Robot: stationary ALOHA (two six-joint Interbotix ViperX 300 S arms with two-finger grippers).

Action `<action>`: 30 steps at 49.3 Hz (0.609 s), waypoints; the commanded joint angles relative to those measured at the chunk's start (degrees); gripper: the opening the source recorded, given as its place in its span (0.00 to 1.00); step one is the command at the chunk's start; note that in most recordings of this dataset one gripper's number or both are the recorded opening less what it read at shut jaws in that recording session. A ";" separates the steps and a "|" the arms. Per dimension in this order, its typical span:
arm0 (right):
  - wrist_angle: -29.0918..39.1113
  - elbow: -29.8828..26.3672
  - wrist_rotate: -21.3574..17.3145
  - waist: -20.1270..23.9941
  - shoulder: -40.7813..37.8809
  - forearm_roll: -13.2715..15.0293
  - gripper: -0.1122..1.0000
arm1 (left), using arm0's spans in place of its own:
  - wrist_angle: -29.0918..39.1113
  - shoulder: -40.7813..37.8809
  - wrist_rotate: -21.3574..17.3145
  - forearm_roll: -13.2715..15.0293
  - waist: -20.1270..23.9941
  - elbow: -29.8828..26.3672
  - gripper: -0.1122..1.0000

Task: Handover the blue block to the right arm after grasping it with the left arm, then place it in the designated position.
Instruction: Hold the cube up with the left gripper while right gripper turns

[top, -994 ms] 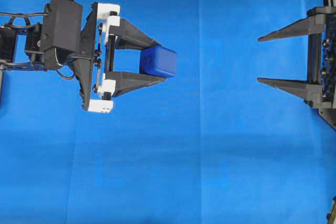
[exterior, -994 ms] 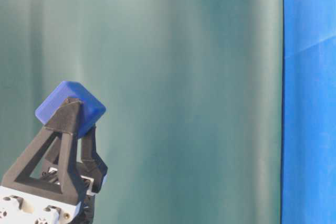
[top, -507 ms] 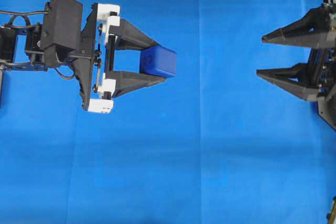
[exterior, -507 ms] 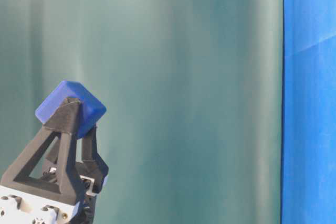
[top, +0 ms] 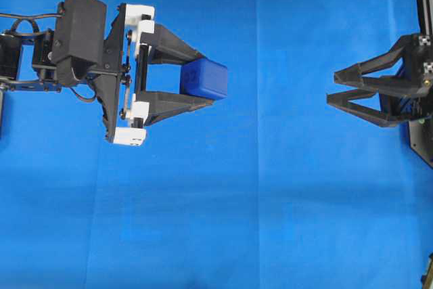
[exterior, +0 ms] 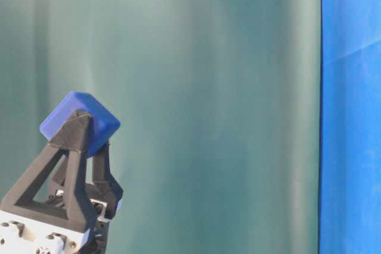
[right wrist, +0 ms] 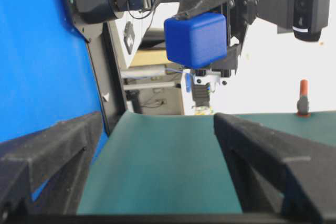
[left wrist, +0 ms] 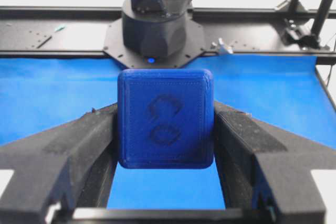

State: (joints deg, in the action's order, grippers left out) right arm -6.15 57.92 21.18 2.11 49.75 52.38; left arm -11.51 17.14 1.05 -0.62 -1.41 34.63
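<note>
Gripping the rounded blue block (top: 206, 79), left tool (top: 208, 79) (right tool (top: 334, 89) agape, empty).

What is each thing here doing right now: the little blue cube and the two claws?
blue block: clamped between the left claw's fingers, lifted off the cloth, marked face toward the left wrist camera.
left gripper: shut on the block, pointing toward the other claw.
right gripper: open, holding nothing, facing the block across a gap.
</note>
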 commanded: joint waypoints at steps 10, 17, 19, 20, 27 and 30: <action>-0.18 -1.41 -0.18 0.09 -0.18 1.32 0.94 | -0.88 1.23 0.09 0.09 0.18 -0.70 0.51; -0.09 -1.41 -0.18 0.09 -0.26 1.32 0.94 | -0.88 1.23 0.09 0.09 0.18 -0.70 0.51; -0.18 -1.41 -0.18 0.09 -0.26 1.32 0.94 | -0.88 1.23 0.09 0.09 0.18 -0.70 0.51; -0.09 -1.49 -0.18 0.09 -0.26 1.32 0.94 | -0.88 1.23 0.09 0.00 0.18 -0.70 0.51; -0.18 -1.49 -0.18 0.09 -0.26 1.32 0.94 | -0.88 1.32 0.09 0.09 0.09 -0.62 0.51; -0.18 -1.49 -0.18 0.09 -0.26 1.41 0.94 | -0.88 1.32 0.09 0.09 0.18 -0.70 0.51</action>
State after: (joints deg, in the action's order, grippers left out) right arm -6.15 57.92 21.18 2.02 49.66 53.70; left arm -11.87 17.14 1.05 -0.62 -1.41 34.63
